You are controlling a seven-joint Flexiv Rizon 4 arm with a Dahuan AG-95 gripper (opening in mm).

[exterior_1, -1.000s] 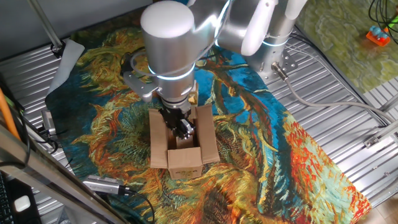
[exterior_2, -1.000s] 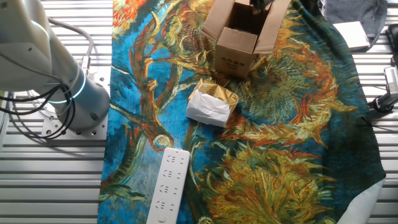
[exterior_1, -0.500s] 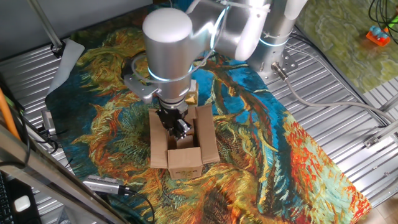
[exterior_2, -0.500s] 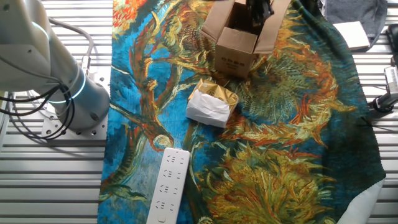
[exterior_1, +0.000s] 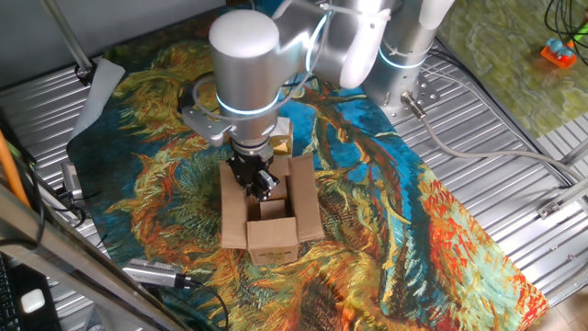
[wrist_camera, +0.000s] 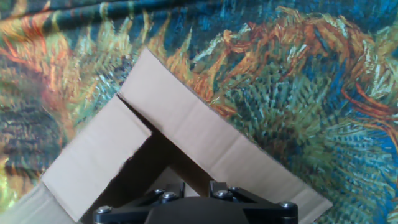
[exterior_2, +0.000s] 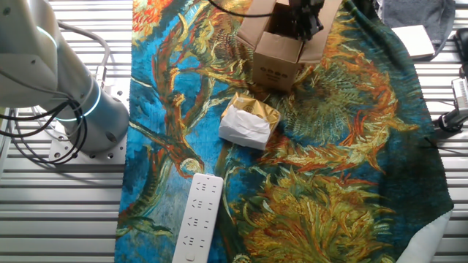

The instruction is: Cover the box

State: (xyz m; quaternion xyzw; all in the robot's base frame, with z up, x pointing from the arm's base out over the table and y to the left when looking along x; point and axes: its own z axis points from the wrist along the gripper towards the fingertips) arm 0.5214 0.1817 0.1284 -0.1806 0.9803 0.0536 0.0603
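Gripper [exterior_1: 258, 183] is down at the mouth of the box [exterior_1: 272, 237], right over the open cavity, flaps splayed out to both sides of it. Honestly can't tell if the fingers are apart or together, they're just a dark clump from both fixed cameras, and the hand view only shows the base hardware. Box sits on the painted cloth [exterior_1: 386, 211]. Past the box on its printed side there's a crumpled packet [exterior_2: 248, 122], and farther off a white power strip [exterior_2: 196, 218]. From the hand view two flaps meet at a corner just ahead of the gripper.
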